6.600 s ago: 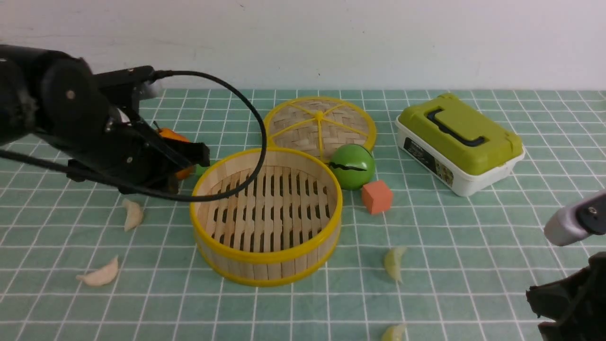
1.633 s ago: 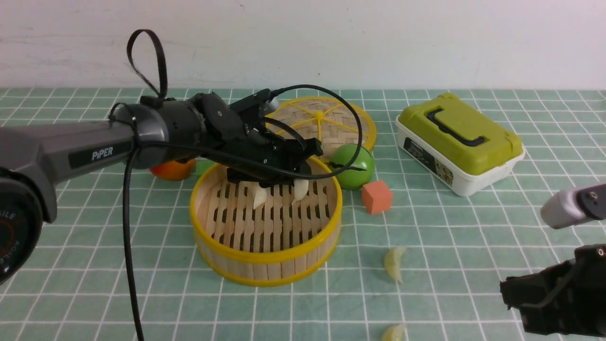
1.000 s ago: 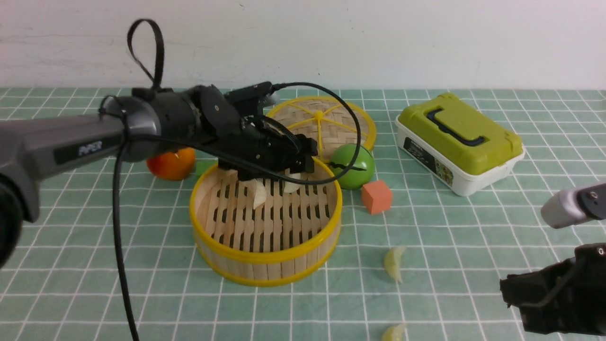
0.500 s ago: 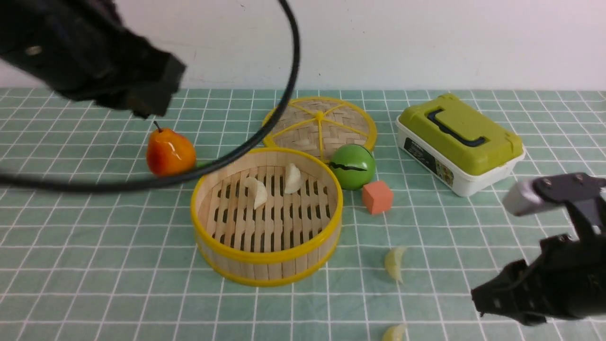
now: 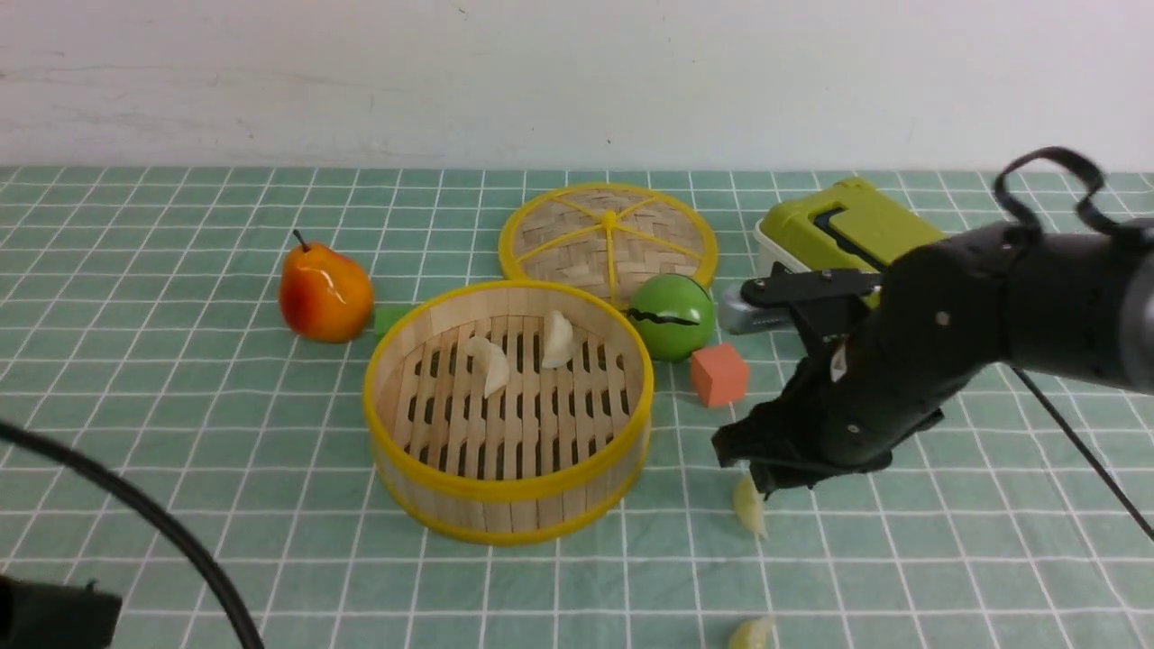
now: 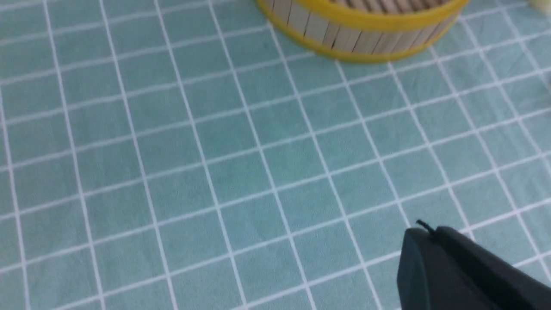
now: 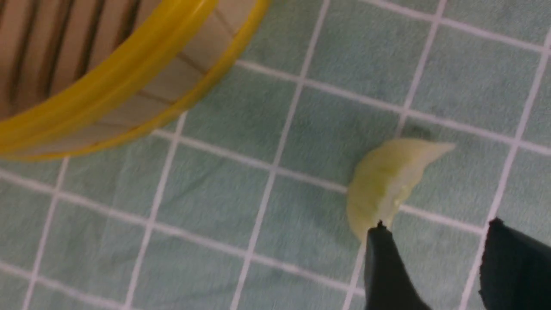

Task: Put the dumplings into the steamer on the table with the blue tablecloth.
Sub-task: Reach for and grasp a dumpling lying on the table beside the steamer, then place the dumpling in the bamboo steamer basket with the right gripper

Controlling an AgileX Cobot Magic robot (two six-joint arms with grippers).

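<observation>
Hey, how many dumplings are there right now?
4. One white dumpling and a second white dumpling lie in the steamer. A greenish dumpling lies on the cloth by the right gripper. Another greenish dumpling sits nearest the camera, partly cut off.

Front view: right arm (image 5: pixel 992 297) covers much of the green lidded box (image 5: pixel 838 225) and the upper end of one yellow-green dumpling (image 5: pixel 747 512); second yellow-green dumpling (image 5: pixel 748 634) cut by the bottom edge; green block (image 5: pixel 389 317) mostly behind the steamer (image 5: pixel 505 505). Wrist views: steamer cut off in both; right end effector (image 7: pixel 435 228) fingers (image 7: pixel 383 267) cut by the frame edge; left end effector (image 6: pixel 426 237) shows one dark tip only, rest out of frame.
</observation>
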